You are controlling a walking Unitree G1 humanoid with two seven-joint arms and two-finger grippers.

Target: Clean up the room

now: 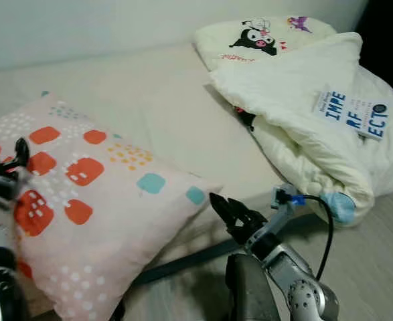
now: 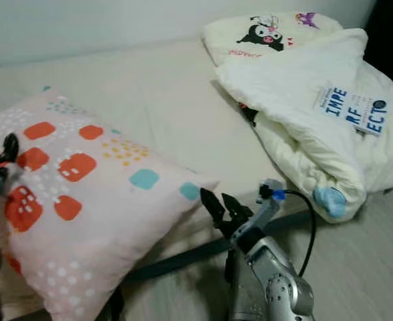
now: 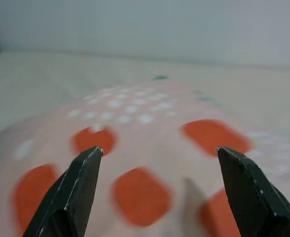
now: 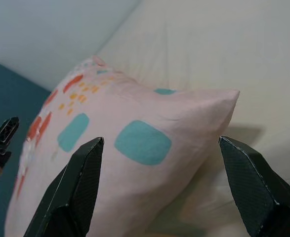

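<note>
Right end effector [image 1: 233, 212] gapes beside pillow [image 1: 96, 200]; book on duvet [image 1: 317, 114] reads "IMPERFECT".

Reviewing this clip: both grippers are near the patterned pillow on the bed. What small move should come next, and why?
Probably ease the right gripper forward onto the pillow corner. Its fingers are open and aimed at that corner without touching it, while the left gripper, also open, sits at the pillow's opposite edge. Closing in on both sides would allow a two-handed lift.
</note>
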